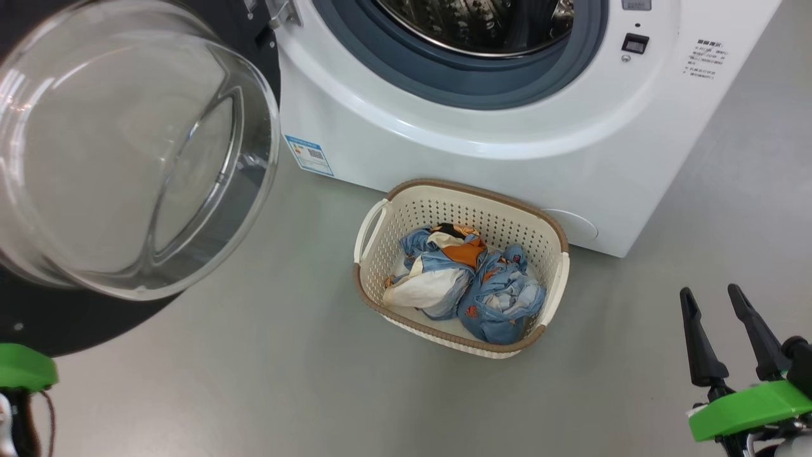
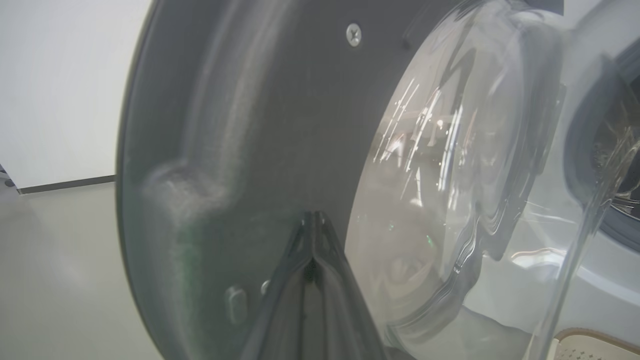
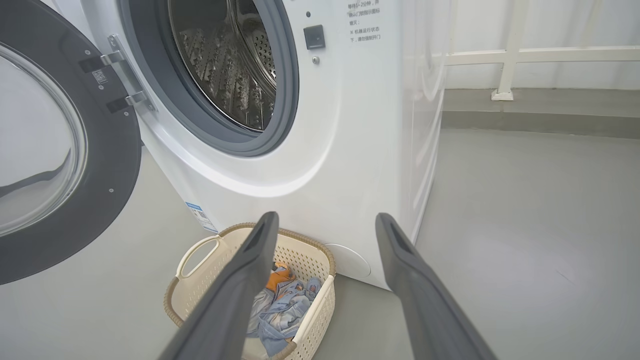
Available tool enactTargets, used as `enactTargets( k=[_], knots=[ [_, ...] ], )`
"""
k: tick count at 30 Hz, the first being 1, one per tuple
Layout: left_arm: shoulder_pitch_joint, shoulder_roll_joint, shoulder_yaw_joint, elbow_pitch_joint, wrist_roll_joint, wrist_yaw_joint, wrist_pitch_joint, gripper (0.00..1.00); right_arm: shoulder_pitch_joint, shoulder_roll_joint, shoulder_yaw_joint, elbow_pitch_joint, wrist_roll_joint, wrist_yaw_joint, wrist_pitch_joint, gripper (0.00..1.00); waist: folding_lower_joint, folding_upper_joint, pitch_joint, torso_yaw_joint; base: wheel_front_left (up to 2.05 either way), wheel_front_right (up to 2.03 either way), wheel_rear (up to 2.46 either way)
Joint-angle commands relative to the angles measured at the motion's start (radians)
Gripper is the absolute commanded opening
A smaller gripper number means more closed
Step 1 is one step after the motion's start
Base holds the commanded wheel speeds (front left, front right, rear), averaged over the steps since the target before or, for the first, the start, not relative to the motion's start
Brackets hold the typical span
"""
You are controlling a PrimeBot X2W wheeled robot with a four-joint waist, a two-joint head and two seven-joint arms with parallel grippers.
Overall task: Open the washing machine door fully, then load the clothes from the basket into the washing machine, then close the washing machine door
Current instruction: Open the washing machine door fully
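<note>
Head view: the washing machine door (image 1: 63, 324) is seen swung wide to the left of the washing machine (image 1: 444, 146), its clear glass bowl bulging up toward the camera inside the glossy black rim. The drum mouth is left uncovered, ringed by the grey-blue seal. The basket (image 1: 469, 190) is set on the floor (image 1: 254, 381) just beside the machine's lower front, its long axis running roughly along that front, a handle at each short end. The clothes (image 1: 463, 279) are bunched inside, light blue with orange and white patches. The right end effector (image 1: 710, 292) is held at the lower right, fingers spread wide, nothing gripped, well apart from the basket.

Left wrist view: the left end effector (image 2: 314, 216) is shown with its fingers pressed together, nothing between them, tips right at the door's dark rim beside the glass bowl; contact cannot be told.

Right wrist view: the wide-spread fingers are pointed at the machine's front, with basket and clothes seen beneath the left finger. The door is hung on two hinges at the opening's left.
</note>
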Motion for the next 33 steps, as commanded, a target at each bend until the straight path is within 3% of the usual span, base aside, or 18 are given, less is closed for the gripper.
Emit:
enactTargets(
  k=[1,16,33],
  knots=[
    [-0.050,0.080,0.056,0.005,0.024,-0.007,-0.006,0.00,-0.040,-0.025,0.027,-0.021,-0.015,0.005,-0.012,1.00,0.0000,0.0000,0.014,-0.005,0.00,0.00,0.00],
    [-0.188,0.145,0.172,0.191,0.095,-0.061,-0.006,0.00,-0.081,-0.061,0.051,-0.028,-0.015,0.005,-0.012,1.00,0.0000,0.0000,0.086,-0.014,0.00,0.00,0.00],
    [-0.257,0.149,0.246,0.236,0.183,-0.058,-0.006,0.00,-0.119,-0.083,0.054,-0.040,-0.020,0.005,-0.012,1.00,0.0000,0.0000,0.151,-0.035,0.00,0.00,0.00]
  ],
)
